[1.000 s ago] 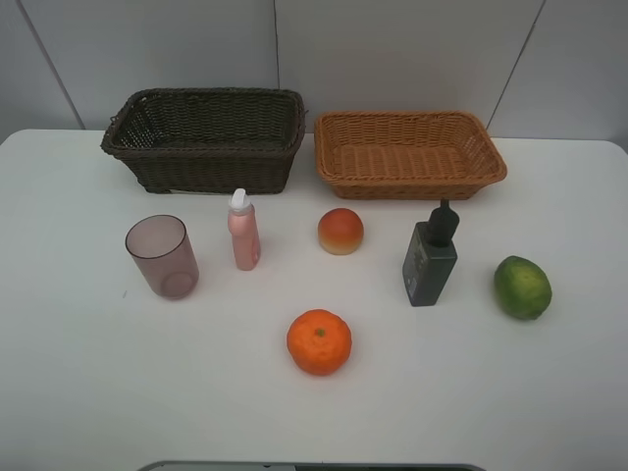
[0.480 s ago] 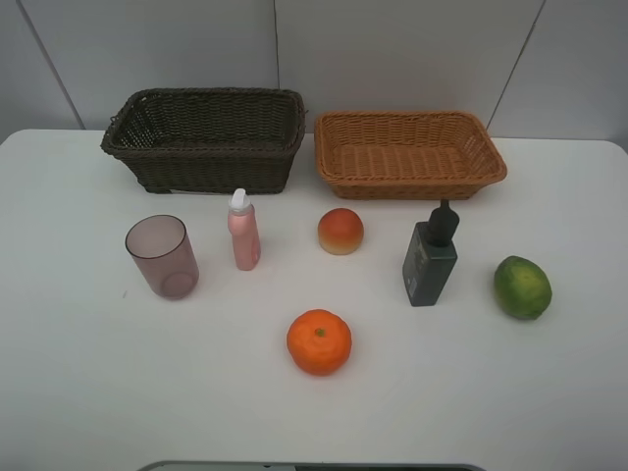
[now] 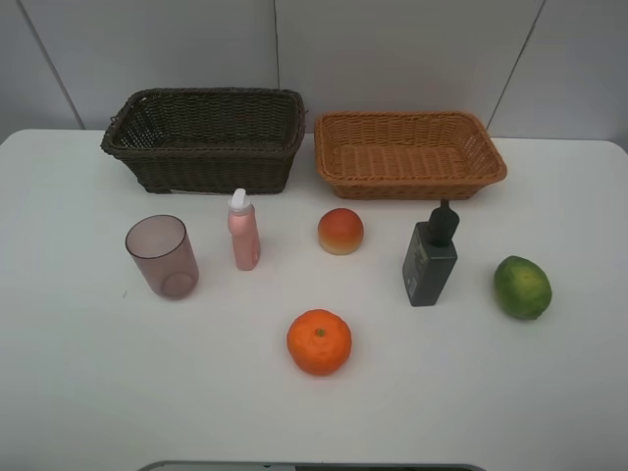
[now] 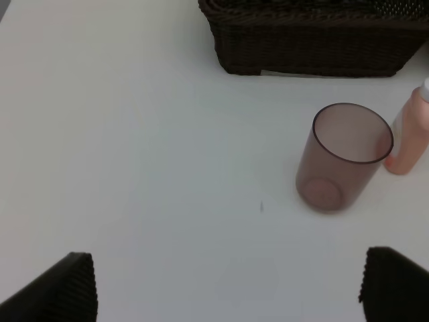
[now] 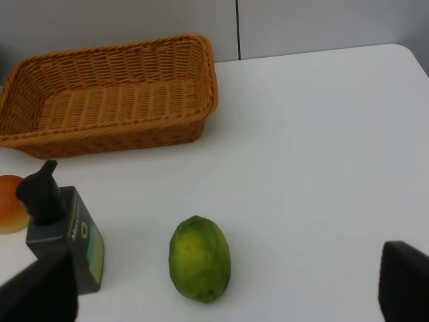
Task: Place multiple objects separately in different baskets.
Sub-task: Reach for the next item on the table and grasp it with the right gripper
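On the white table stand a mauve cup (image 3: pixel 162 256), a pink bottle (image 3: pixel 243 231), a peach-like fruit (image 3: pixel 340 232), a dark green pump bottle (image 3: pixel 430 257), a lime (image 3: pixel 522 287) and a tangerine (image 3: pixel 319 341). Behind them stand the dark brown basket (image 3: pixel 206 140) and the orange-tan basket (image 3: pixel 409 153), both empty. My left gripper (image 4: pixel 231 288) is open above the table, short of the cup (image 4: pixel 343 157) and pink bottle (image 4: pixel 410 134). My right gripper (image 5: pixel 221 285) is open, short of the lime (image 5: pixel 200 258) and pump bottle (image 5: pixel 62 228). Neither gripper shows in the exterior high view.
The table (image 3: pixel 88 392) ends at a pale wall behind the baskets. A grey edge (image 3: pixel 314 466) shows at the table's near side. Bare tabletop lies between the objects and the near edge.
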